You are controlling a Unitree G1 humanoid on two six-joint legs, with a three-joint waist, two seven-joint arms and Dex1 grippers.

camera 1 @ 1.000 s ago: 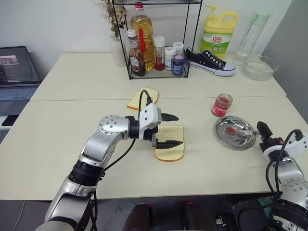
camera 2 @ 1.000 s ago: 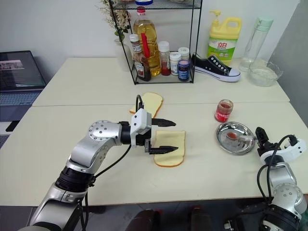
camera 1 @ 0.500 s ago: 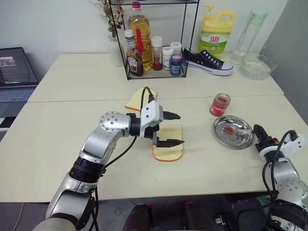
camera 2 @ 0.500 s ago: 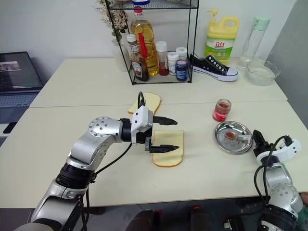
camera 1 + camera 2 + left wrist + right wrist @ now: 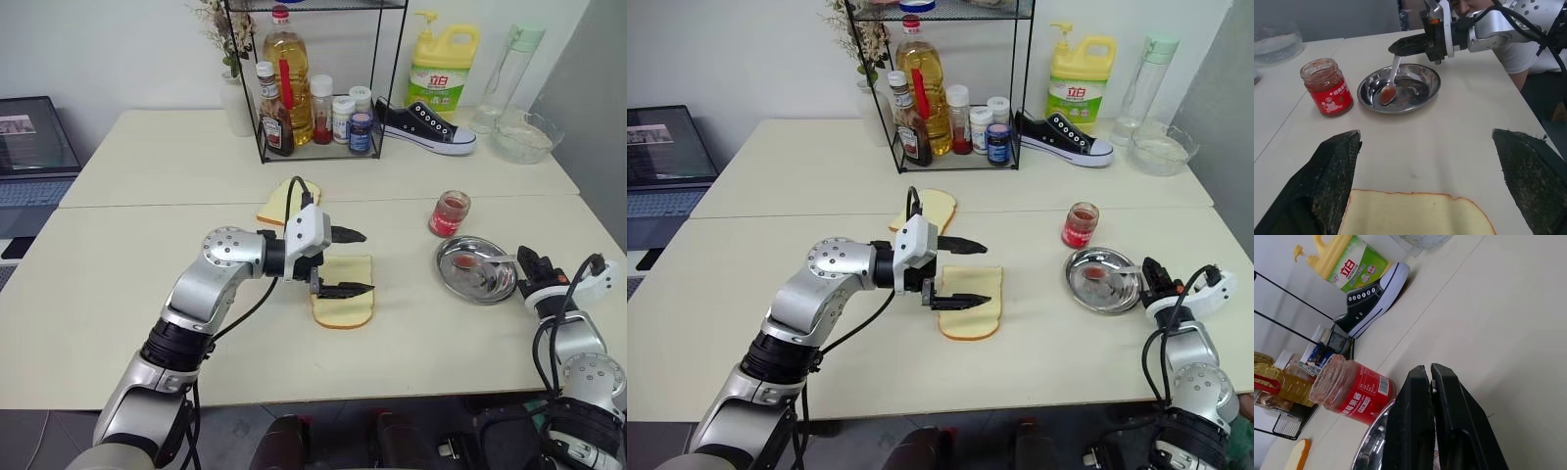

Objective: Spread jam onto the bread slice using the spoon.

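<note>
- Spoon (image 5: 1390, 78) lies with its red-smeared bowl in the steel dish (image 5: 1422, 92) at four o'clock on the table, handle pinched by the clenched right gripper (image 5: 1409, 45).
- Left gripper (image 5: 350, 262) hangs released over the bread slice (image 5: 345, 305) at centre.
- Jam jar (image 5: 450, 212) stands at eleven o'clock of the dish.

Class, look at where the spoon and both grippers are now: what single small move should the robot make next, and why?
Probably lift the spoon out of the steel dish. The right gripper is shut on its handle, its bowl carries jam and rests in the dish, and the bread slice lies bare under the open left gripper.
</note>
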